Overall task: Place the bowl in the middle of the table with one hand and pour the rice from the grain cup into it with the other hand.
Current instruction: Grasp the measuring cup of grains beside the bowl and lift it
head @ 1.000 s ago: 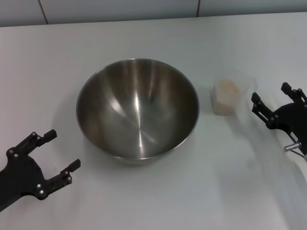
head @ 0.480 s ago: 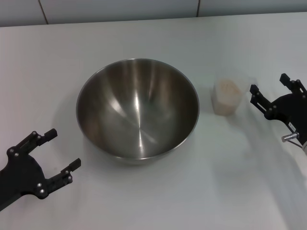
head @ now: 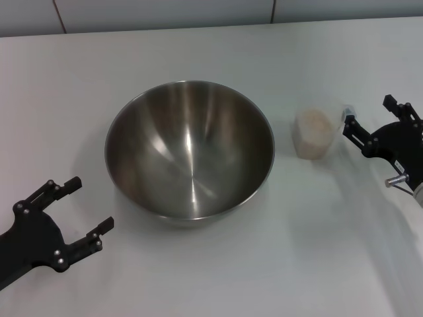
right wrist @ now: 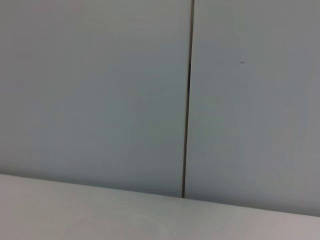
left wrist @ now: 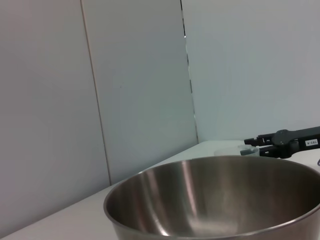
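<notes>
The right gripper (head: 371, 126), jaws wide, stood just beside the grain cup (head: 313, 133), right of the bowl (head: 190, 150); it should close gently, keeping the rice (head: 314, 121) level

Your left wrist view cuts the bowl (left wrist: 215, 200) off at the bottom and right edges. Behind its rim, only the top of the cup (left wrist: 235, 150) shows, rice hidden.
</notes>
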`<state>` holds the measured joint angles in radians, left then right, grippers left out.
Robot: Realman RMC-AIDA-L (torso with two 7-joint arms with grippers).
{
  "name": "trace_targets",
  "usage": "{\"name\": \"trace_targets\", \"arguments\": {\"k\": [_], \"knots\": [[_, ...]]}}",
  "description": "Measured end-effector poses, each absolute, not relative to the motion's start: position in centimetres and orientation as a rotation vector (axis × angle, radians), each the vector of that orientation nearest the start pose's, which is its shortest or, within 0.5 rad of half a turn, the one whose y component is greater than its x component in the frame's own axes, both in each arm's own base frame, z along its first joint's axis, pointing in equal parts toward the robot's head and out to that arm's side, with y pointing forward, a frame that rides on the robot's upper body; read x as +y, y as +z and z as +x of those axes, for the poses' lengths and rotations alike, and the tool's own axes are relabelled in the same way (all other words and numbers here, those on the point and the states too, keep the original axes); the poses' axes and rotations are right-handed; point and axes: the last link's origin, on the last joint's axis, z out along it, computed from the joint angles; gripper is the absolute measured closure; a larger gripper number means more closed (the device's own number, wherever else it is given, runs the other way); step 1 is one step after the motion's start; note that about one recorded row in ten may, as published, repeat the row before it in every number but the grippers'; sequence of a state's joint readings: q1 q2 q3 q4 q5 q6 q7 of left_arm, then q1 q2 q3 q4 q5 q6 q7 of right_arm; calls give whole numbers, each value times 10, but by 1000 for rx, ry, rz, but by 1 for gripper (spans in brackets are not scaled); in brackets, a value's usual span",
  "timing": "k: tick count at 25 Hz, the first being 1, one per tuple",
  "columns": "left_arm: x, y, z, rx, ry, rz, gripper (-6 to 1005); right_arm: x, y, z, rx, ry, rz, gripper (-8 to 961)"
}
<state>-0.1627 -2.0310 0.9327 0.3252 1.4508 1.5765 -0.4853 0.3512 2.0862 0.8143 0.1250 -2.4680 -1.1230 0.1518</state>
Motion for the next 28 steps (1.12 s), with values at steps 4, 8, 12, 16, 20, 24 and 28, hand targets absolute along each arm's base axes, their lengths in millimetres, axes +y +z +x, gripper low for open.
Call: {"name": "trace_targets", "arguments": {"k": [4, 8, 12, 16, 20, 24, 28], "knots": [[212, -19, -342, -195, -755, -2380, 172, 295, -42, 350, 553, 547, -1794, 125], [212, -21, -343, -196, -743, -2398, 172, 297, -43, 349, 550, 549, -1795, 124], [212, -21, -342, -195, -743, -2400, 172, 297, -43, 348, 550, 553, -1796, 148], [213, -21, -342, -193, -743, -2401, 172, 296, -43, 348, 552, 554, -1795, 196], [213, -21, -342, -203, -745, -2402, 172, 296, -44, 347, 552, 557, -1795, 243], [214, -20, -343, -205, -745, -2403, 172, 298, -44, 346, 550, 561, -1797, 320], [214, -20, -342, -203, -749, -2403, 172, 298, -45, 345, 549, 565, -1798, 483]]}}
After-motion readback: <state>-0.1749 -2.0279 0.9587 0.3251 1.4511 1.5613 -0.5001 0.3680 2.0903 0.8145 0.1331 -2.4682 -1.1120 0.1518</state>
